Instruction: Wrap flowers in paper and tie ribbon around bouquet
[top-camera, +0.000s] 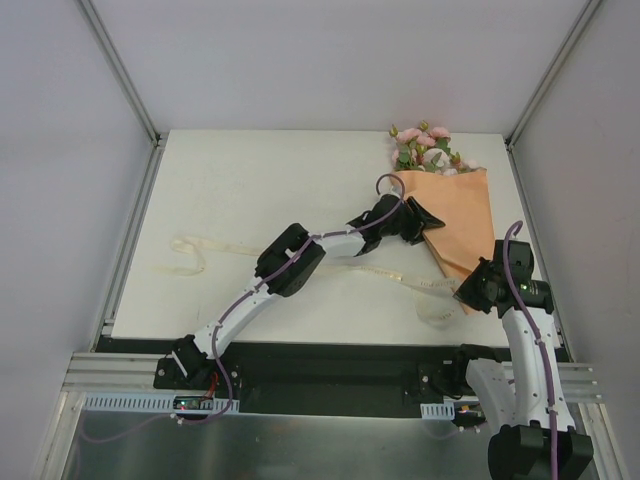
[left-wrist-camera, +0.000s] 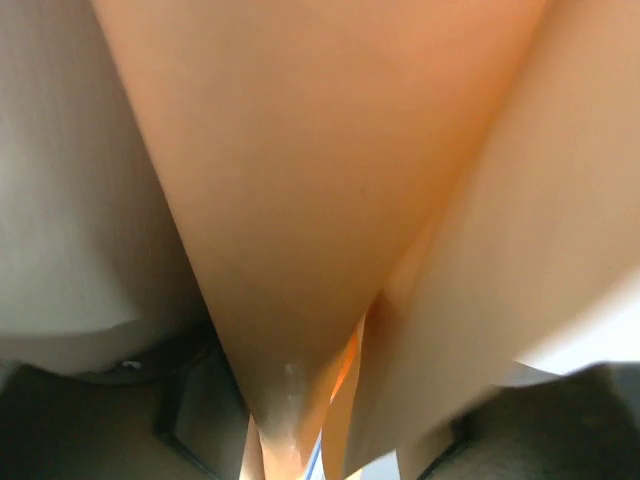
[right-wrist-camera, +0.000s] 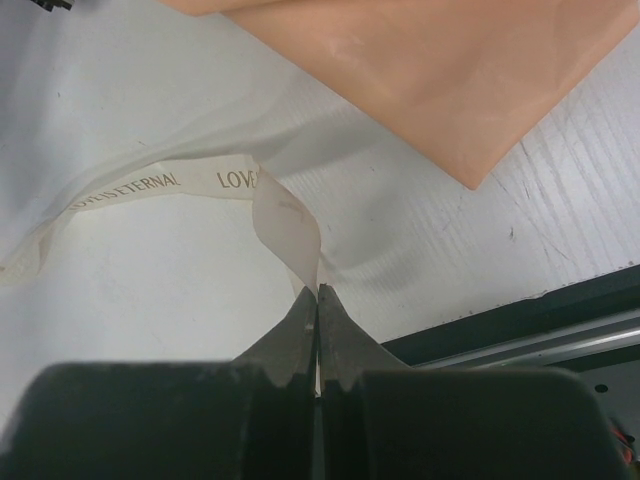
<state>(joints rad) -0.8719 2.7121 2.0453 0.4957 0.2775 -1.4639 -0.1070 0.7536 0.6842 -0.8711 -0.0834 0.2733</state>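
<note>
Ribbon (right-wrist-camera: 200, 181) — printed "ETERNAL", "LOVE" — pinched in right pincer (right-wrist-camera: 318, 292).

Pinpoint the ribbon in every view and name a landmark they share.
Top external: the ribbon trails across the table from far left to the right gripper.
Left wrist: not in it.
Right wrist: ribbon left of centre, end pinched in the shut right gripper.
Shared landmark: the peach paper.

- Your left arm (top-camera: 290, 262) is reaching far forward and to the right.
- Your left gripper (top-camera: 420, 220) is holding its jaws apart.
- Your right arm (top-camera: 528, 345) is standing near its base.
- Your right gripper (right-wrist-camera: 318, 295) is pressing its fingers fully together.
</note>
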